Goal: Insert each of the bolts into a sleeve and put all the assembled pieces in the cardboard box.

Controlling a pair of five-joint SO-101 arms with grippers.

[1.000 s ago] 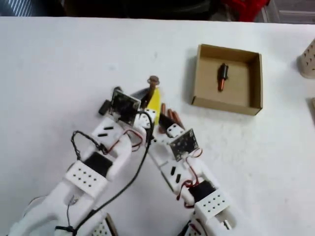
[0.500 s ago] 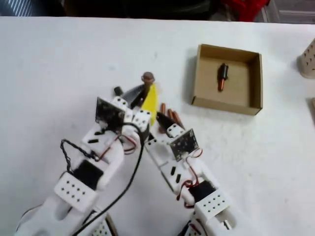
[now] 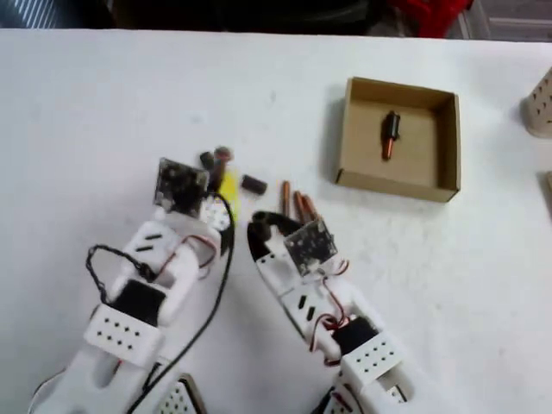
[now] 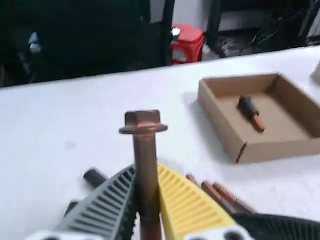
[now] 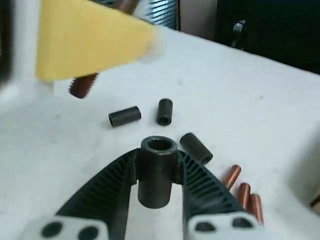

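My left gripper (image 3: 221,175), with one grey and one yellow finger, is shut on a copper bolt (image 3: 222,156) held upright, head up (image 4: 143,124). Close to its right, my black right gripper (image 3: 259,228) is shut on a black sleeve (image 5: 158,192), bore facing up. The bolt's threaded end (image 5: 82,86) hangs above and beyond that sleeve. Three loose sleeves (image 5: 124,116) lie on the table by the grippers, and three loose bolts (image 3: 297,203) lie just right of them. The cardboard box (image 3: 397,185) at the back right holds one assembled piece (image 3: 390,135).
A pale block with holes (image 3: 540,105) stands at the table's right edge. Bare white table (image 3: 103,103) stretches to the left and behind the grippers. The two arms sit close together at the front.
My left arm has drawn back to the left with the bolt, uncovering a loose sleeve. My right gripper has shifted left, away from the loose bolts, with a sleeve in it.
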